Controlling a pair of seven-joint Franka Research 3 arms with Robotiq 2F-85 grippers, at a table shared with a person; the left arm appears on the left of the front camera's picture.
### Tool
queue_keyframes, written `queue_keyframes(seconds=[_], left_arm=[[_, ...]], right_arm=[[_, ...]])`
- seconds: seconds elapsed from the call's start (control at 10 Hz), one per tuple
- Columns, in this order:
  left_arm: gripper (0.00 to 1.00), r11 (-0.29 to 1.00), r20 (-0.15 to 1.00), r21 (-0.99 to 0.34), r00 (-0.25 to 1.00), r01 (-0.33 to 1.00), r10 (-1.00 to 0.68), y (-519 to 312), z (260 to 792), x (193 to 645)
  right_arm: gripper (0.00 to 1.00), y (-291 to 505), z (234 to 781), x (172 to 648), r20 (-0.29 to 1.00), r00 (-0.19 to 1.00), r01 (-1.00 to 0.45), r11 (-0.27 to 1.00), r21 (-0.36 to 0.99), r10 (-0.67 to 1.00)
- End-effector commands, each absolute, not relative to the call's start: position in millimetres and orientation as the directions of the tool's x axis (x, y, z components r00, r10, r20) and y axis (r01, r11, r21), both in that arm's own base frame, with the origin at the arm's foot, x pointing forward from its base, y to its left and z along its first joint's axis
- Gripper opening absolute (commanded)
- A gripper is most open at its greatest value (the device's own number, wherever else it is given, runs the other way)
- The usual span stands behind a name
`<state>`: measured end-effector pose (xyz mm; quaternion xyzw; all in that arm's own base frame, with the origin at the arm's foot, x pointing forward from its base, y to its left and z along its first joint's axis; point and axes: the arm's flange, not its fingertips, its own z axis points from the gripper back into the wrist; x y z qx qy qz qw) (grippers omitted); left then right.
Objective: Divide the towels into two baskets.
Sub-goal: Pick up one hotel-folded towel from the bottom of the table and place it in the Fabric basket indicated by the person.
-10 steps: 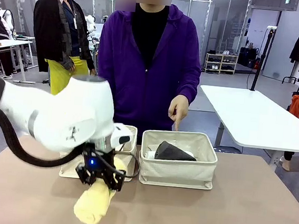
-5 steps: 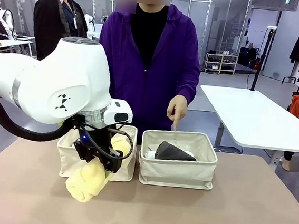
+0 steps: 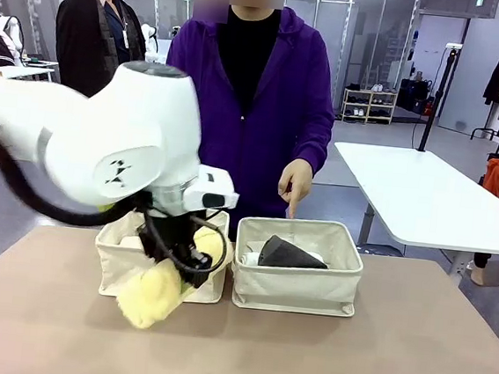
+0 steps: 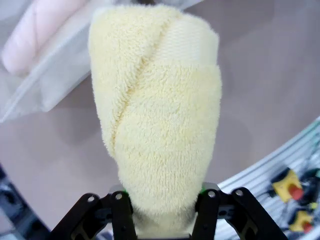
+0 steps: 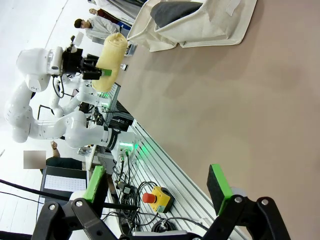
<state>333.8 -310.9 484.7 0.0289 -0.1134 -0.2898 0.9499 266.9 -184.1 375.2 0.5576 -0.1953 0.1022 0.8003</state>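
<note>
- Table (image 3: 409, 362) carried both baskets side by side at its far edge, within the person's reach as well as the arms', which suited a shared sorting job.
- Right basket (image 3: 296, 284) sat just beside the left basket (image 3: 109, 266) and already held the grey towel (image 3: 289, 254) with something white under it; the person's hand (image 3: 297, 184) hung just above its far wall, one finger aimed down.
- Left basket held the pink towel (image 4: 42, 27), so the yellow one likely belonged there to even the split.
- Yellow towel (image 3: 162, 286) hung in the air in front of the left basket, clamped around its middle so the roll stayed together.
- Left gripper (image 4: 165, 212) was clenched on that towel's middle.
- Right gripper (image 5: 157, 187) waited empty, well back from the baskets, fingers spread wide.
</note>
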Motion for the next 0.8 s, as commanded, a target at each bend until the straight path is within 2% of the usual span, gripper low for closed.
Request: queue_keyframes(seconds=[0.0,0.2,0.3,0.4,0.7], left_arm=[[0.38,0.637,0.196,0.275,0.607,0.72,-0.77,-353.7,519.2,379.6],[0.38,0.325,0.145,0.408,0.291,0.853,-0.946,-408.6,546.9,419.6],[0.38,0.158,0.101,0.493,0.124,0.856,-0.987,-438.3,555.5,439.0],[0.38,0.056,0.035,0.546,0.044,0.836,-0.998,-461.8,557.2,458.9],[0.38,-0.082,0.006,0.512,-0.099,0.855,-0.995,-516.8,545.7,516.5]], right_arm=[[1.0,-184.6,379.3,266.3,0.435,0.898,-0.389,0.347,0.853,-0.065],[1.0,-184.6,379.3,266.3,0.435,0.898,-0.389,0.347,0.853,-0.065],[1.0,-184.6,379.3,266.3,0.435,0.898,-0.389,0.347,0.853,-0.065],[1.0,-184.6,379.3,266.3,0.435,0.898,-0.389,0.347,0.853,-0.065],[1.0,-184.6,379.3,266.3,0.435,0.898,-0.389,0.347,0.853,-0.065]])
